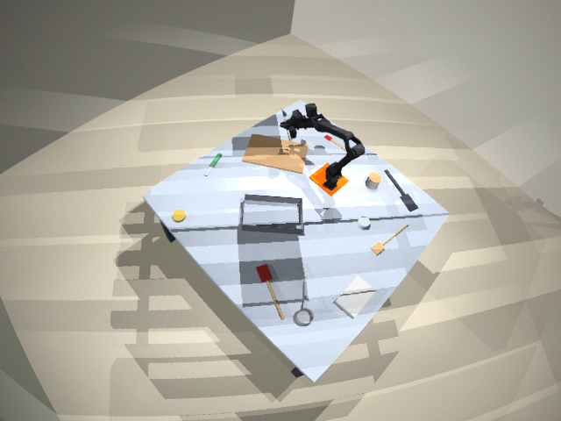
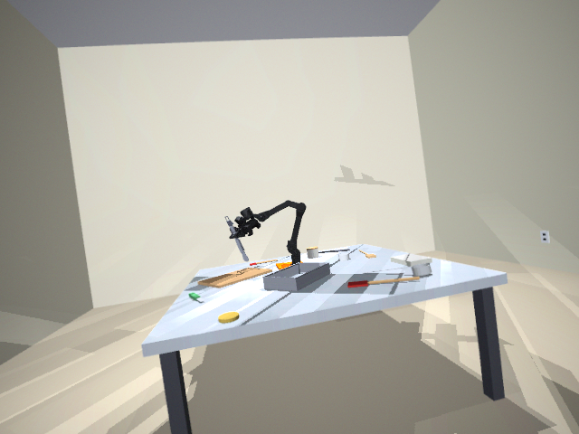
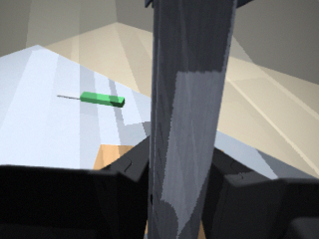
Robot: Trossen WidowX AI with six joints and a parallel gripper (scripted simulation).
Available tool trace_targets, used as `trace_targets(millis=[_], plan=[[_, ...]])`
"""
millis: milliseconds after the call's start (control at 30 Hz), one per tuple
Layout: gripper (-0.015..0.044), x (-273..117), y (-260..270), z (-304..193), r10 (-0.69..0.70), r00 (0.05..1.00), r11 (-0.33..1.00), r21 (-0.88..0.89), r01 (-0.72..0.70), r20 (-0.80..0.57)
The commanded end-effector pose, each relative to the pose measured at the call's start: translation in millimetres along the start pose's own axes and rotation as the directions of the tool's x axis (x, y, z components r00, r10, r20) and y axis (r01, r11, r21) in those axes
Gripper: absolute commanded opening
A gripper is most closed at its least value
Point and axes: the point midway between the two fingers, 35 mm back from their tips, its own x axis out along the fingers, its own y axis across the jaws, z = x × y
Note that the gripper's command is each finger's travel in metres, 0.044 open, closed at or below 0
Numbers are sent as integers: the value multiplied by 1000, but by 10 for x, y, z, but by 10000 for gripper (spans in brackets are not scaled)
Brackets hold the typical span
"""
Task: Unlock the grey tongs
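Beige walls and a pale plank floor surround the big glossy white table, which is scattered with utensils. On it sit the flat rectangular wooden board near the far corner and the grey rectangular roasting tin mid-table, with nothing lying across its rim. Above the board's far end hangs the black six-joint arm, and its black parallel-jaw gripper is clenched on the long grey metal tongs, which are well clear of the table, slanting with the tips lower than the hinge end in the exterior view. From the wrist view the tongs fill the middle between the two dark fingers, with a sliver of board below and the small green-handled tool lying well off to the side. My take: the squeeze looks like the step in hand, so I'd get the tips pointing properly down before easing off, or the lock may not drop. Whether they're unlocked yet I can't tell. Then lower gently and centre over the board, since it's sitting near the edge.
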Motion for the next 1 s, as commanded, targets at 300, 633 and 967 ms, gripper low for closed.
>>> trace_targets(millis=[300,633,967], plan=[[-150,-6,5,20,3,1000,1000,0,-3,8],[-150,-6,5,20,3,1000,1000,0,-3,8],[-150,10,-4,21,1,1000,1000,5,-1,-4]])
